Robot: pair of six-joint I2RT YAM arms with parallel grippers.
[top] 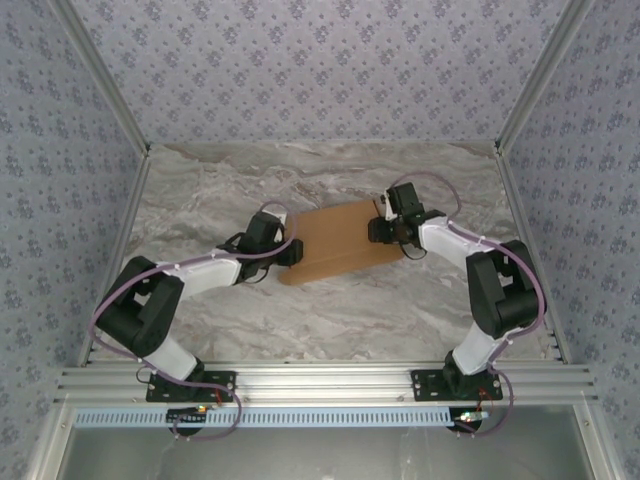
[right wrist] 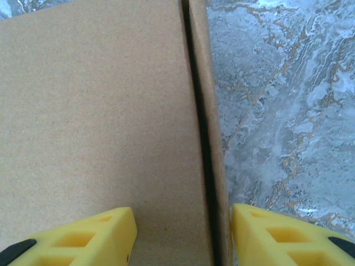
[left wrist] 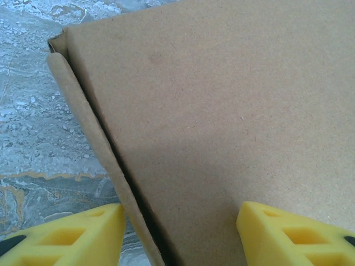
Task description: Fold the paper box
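Brown paper box (top: 335,245) lies seemingly closed on the marble table (top: 330,180).

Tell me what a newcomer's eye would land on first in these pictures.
The brown paper box lies flat in the middle of the marbled table. The left gripper is at its left end and the right gripper at its right end. In each wrist view, yellow fingers stand apart astride a side wall, with a dark gap between that wall and the top panel.
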